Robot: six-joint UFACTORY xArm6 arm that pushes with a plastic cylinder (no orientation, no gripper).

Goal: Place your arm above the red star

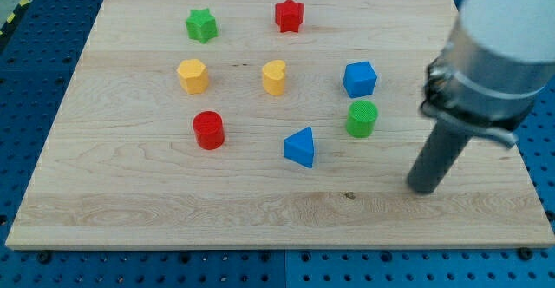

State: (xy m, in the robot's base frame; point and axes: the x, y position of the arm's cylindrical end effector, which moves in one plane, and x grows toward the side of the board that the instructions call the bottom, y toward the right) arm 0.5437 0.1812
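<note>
The red star (289,15) lies near the view's top, a little right of the board's middle. My tip (424,187) rests on the board at the view's lower right, far from the red star, below and to the right of it. The nearest blocks to my tip are the green cylinder (362,119) and the blue triangle (300,147), both to its left.
A green star (201,24) lies at the top left. A yellow hexagon (192,75), a yellow heart (274,77) and a blue cube (359,79) form a middle row. A red cylinder (208,130) stands lower left. The wooden board (104,201) sits on a blue table.
</note>
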